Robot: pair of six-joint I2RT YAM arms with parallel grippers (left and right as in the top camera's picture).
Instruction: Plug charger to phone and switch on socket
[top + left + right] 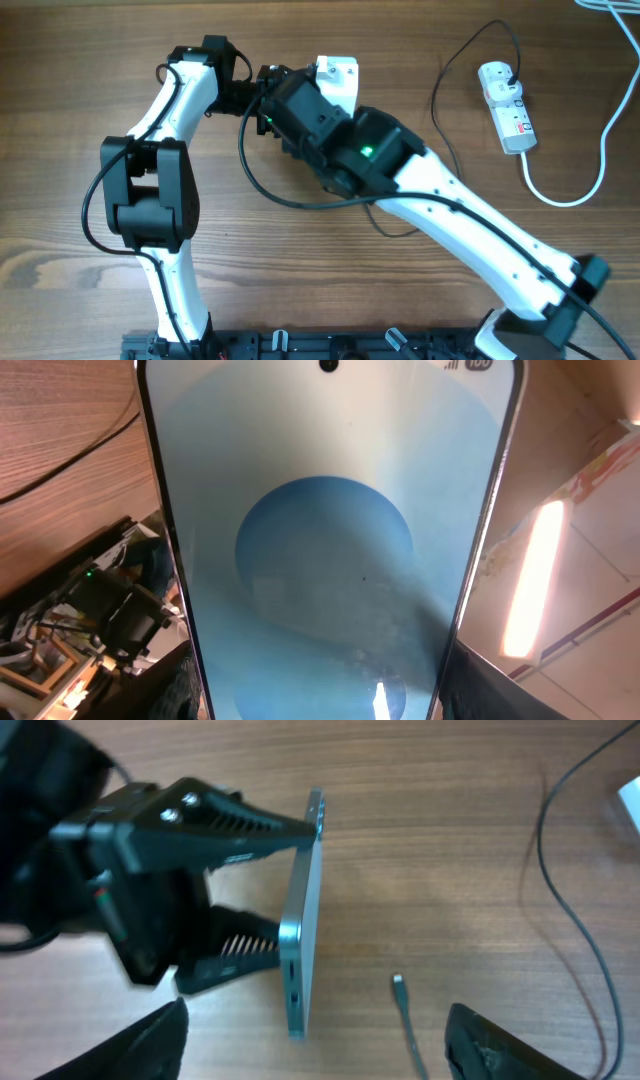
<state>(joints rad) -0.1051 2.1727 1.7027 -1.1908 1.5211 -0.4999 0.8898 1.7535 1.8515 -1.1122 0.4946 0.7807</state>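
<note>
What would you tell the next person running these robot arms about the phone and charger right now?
Left pincer: shut on the phone, holding it up on its edge.
Right pincer: open and empty, close to the phone. The charger's connector tip lies loose on the table beside the phone.
Socket: far right on the table, with the black charger cable running to it. Its switch is too small to read.
Done: phone gripped.
Left: pick up the tip, plug it into the phone, switch on the socket.
</note>
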